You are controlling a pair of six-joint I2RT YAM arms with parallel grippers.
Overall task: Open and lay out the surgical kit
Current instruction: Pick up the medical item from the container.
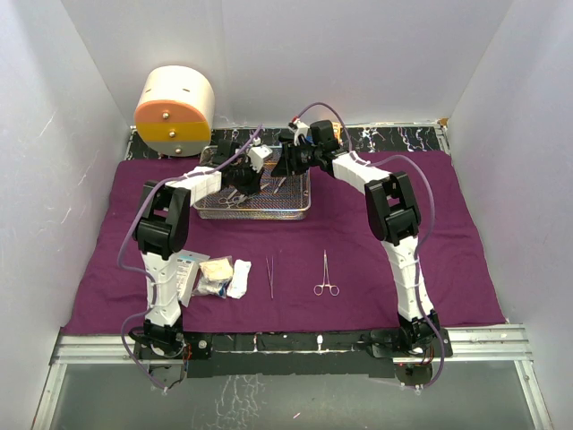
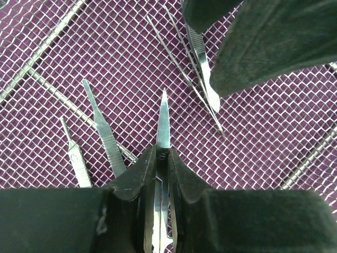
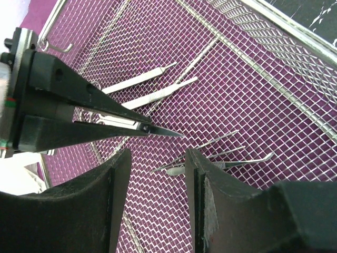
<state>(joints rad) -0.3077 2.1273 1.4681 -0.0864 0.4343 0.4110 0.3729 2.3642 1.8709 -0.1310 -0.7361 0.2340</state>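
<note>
The purple cloth (image 1: 466, 251) lies spread out with the wire-mesh tray (image 1: 253, 215) on its far middle. Both grippers hang inside the tray. My left gripper (image 2: 162, 153) is shut on pointed steel scissors (image 2: 164, 113), whose blades stick out past the fingertips just above the mesh. My right gripper (image 3: 158, 158) stands open beside it, its fingers straddling tweezers (image 3: 210, 145) and a scalpel (image 3: 181, 170) that lie on the mesh. Two flat scalpel handles (image 3: 152, 87) rest farther in. On the near cloth lie packets (image 1: 191, 269), gauze (image 1: 218, 273), tweezers (image 1: 269, 276) and forceps (image 1: 327, 278).
A cream-and-orange drum (image 1: 175, 109) stands at the back left, off the cloth. White walls close in the left, right and back. The tray's wire rim (image 3: 295, 31) rises around the instruments, and the two arms reach in close together.
</note>
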